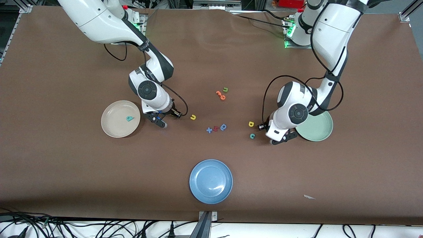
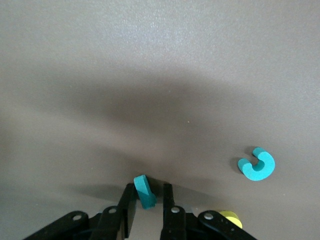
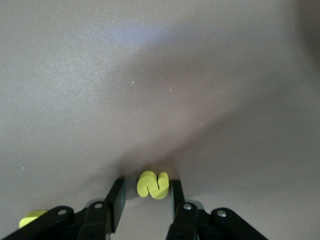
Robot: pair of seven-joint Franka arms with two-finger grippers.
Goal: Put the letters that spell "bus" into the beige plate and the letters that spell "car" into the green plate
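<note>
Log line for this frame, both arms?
left gripper: around teal letter, beside green plate | right gripper: around yellow s on table, beside beige plate | teal b: in beige plate

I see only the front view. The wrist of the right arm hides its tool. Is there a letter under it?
Observer: Yes. The right tool straddles the yellow s, and a gap shows beside one finger, so it is not gripped yet.
Operator: And the left tool, near the green plate?
Observer: The left tool straddles a teal letter that stands on edge, so its shape cannot be read.
</note>
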